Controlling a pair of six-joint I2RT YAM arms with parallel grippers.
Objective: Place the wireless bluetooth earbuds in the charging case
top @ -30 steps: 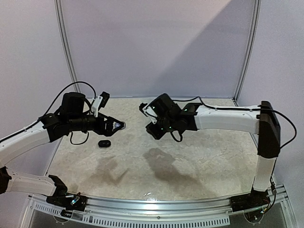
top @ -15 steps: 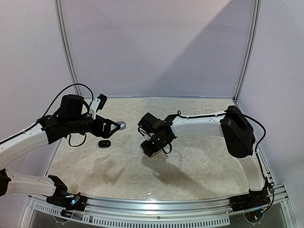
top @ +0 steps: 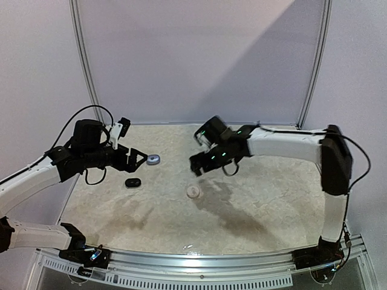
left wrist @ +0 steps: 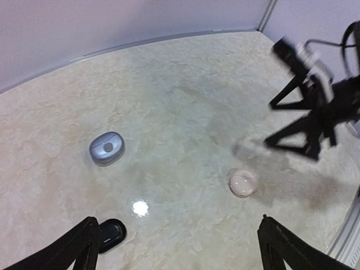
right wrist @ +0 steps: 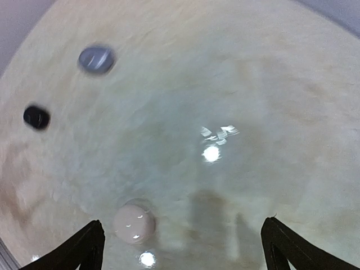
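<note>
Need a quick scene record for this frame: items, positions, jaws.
surface: beige marbled tabletop
grey-blue oval piece: on table, just ahead of left jaws, untouched
black oval piece: on table, on the near side of the grey one
pale round piece: mid-table, close to right jaws, untouched
left jaws: open, empty
right jaws: open, empty, raised

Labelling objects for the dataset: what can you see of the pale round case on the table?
The pale round case is a small pinkish-white puck, glossy with light glints on top, plastic by its look and apparently closed. It lies flat on the marbled table, near its middle. Nothing touches it; the open right gripper hangs above it.
</note>
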